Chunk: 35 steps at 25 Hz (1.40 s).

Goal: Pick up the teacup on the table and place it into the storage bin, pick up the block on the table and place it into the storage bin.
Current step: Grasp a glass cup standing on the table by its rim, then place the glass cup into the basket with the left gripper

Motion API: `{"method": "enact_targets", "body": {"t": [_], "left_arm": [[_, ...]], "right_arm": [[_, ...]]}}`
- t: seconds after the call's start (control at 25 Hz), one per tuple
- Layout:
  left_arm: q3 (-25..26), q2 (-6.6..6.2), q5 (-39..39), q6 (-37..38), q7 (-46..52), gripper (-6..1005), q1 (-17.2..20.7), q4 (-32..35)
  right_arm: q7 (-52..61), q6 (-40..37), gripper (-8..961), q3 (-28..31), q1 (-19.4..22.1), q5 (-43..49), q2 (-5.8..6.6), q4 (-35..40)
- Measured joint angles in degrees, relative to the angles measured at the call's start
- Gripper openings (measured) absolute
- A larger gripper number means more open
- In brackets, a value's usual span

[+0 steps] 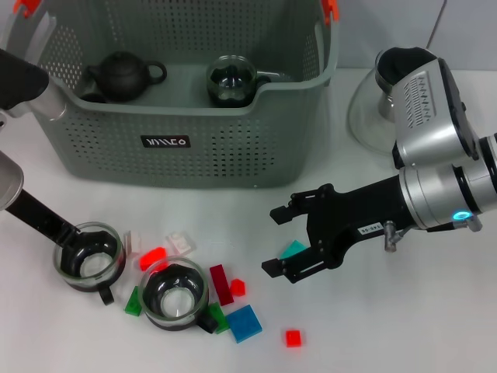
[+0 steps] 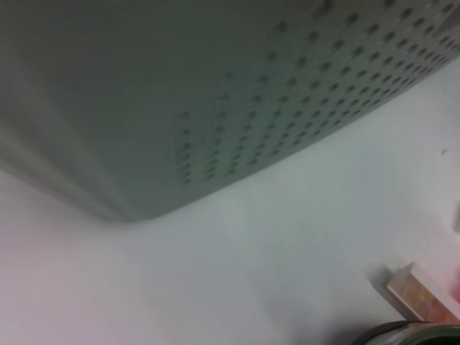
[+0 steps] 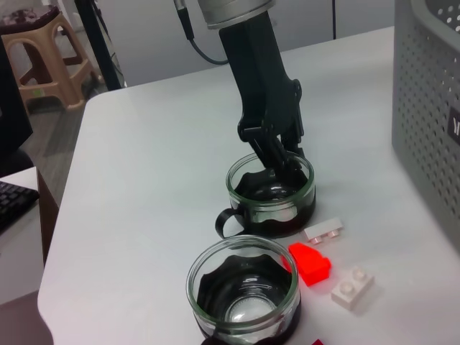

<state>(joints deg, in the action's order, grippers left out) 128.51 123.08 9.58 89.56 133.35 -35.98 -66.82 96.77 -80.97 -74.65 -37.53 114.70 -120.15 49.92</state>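
The white tabletop (image 1: 388, 326) carries everything. The biggest thing on it is the storage bin (image 1: 186, 148), a grey-green basket with holes, standing at the far edge toward the left. Inside it lie a dark teapot (image 1: 124, 75) and a glass teacup (image 1: 231, 81). Right of the bin, at the far edge, stands a clear glass dome (image 1: 371, 116).

The right pincer (image 1: 281, 239) hangs low over the middle of the tabletop, its fingers spread apart and holding nothing. A teal block (image 1: 293, 249) lies just beside its lower finger.

The left pincer (image 3: 277, 154) reaches down into a teacup (image 1: 89, 255) near the front left corner; one finger is inside the cup, but I cannot tell if it pinches the rim. A second teacup (image 1: 175, 294) stands just right of it, nearer the front edge.

Around the two cups lie small blocks: a blue one (image 1: 244, 323), a dark red bar (image 1: 221, 284), a red one (image 1: 153, 257), a white one (image 1: 179, 242) and a small red cube (image 1: 293, 337) a little apart.
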Motion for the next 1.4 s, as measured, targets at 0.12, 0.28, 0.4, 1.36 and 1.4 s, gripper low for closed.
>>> {"method": "enact_targets", "body": {"t": [0.12, 0.28, 0.4, 1.36, 1.4], "left_arm": [[-0.22, 0.02, 0.0, 0.03, 0.0, 229, -0.02, -0.01], [-0.81, 0.05, 0.0, -0.01, 0.0, 125, -0.05, 0.27], [-0.99, 0.12, -0.01, 0.08, 0.0, 87, -0.05, -0.19], [14.21, -1.52, 17.7, 22.9, -2.83, 49, 0.89, -16.59], [14.88, -1.72, 19.34, 23.44, -2.69, 49, 0.76, -16.67]], "right_arm": [[0.0, -0.12, 916, 0.23, 0.0, 0.0, 0.0, 0.05], [-0.38, -0.15, 916, 0.31, 0.0, 0.0, 0.0, 0.06], [-0.56, -0.19, 916, 0.49, 0.0, 0.0, 0.0, 0.05], [-2.17, -1.53, 917, 2.09, -0.56, -0.09, 0.12, 0.35], [-2.17, -2.01, 917, 2.21, -0.57, -0.09, 0.2, 0.4]]}}
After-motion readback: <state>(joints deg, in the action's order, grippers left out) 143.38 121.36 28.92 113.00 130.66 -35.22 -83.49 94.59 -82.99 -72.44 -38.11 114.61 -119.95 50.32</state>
